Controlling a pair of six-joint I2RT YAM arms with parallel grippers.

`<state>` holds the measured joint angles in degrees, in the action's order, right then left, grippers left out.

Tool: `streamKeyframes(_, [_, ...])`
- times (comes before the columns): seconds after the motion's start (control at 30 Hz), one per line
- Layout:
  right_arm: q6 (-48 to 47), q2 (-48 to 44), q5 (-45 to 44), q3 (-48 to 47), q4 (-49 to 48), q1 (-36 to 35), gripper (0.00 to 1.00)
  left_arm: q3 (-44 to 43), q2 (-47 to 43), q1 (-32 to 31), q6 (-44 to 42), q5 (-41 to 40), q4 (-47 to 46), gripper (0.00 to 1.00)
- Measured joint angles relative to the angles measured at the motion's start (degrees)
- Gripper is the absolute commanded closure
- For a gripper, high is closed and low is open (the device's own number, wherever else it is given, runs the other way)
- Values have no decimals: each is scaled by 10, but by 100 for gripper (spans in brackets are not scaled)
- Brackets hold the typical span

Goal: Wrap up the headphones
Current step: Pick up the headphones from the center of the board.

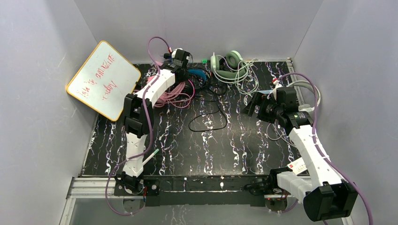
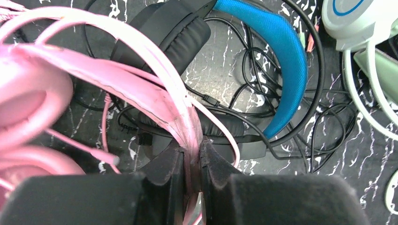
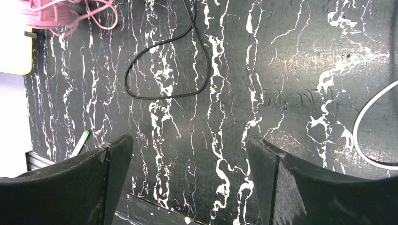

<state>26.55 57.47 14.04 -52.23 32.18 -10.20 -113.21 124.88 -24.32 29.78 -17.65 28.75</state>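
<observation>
Near edge, by the arm bases: green pen [image 1: 149, 157], apart from everything, no part in the job.

Right gripper [image 3: 189, 146]: spread wide, grasps nothing, hangs over bare marbled table [image 3: 291, 93], a white headset behind it. At the edge of that wrist view, a white cord [image 3: 356, 119], curving loose on the surface.

Mid-table: black cord [image 1: 209, 119], sprawled in an open loop, unwound, trailing back toward the far pile.

Further back, left: pink headphones [image 2: 141, 89], down on the table, with pink cord [image 1: 176, 97] heaped in slack coils beside the cups and bound round nothing. Left gripper [image 2: 192, 161]: clenched on the pink headband, pinching the worn strip from both sides.

Close behind, with the pink band crossing over one black cup: black-and-blue headphones [image 2: 286, 51], cord tangled under and around the band in no order.

Farthest, near the back wall: pale green-white headphones [image 1: 229, 66], cord spilled forward in loose strands.

Judging by all this: barely begun. Nothing wrapped on any headset; only a first grip taken on the pink one. Left to do, seemingly: pull the four sets apart, gather each cord, wind it round its own set.
</observation>
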Motion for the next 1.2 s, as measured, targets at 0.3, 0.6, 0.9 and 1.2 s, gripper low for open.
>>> streamKeyframes(0.3, [2,14,16,-1,-4,0,1,98,-162,-1,-27,9,31,97])
streamKeyframes(0.6, [2,51,144,-12,-33,-13,1,204,-485,2,-35,136,18,96])
streamKeyframes(0.9, [17,30,206,-12,-139,-158,1,437,-657,-4,187,423,-296,92])
streamKeyframes(1.2, [47,-32,198,20,-238,-213,1,526,-703,-3,321,404,-377,93])
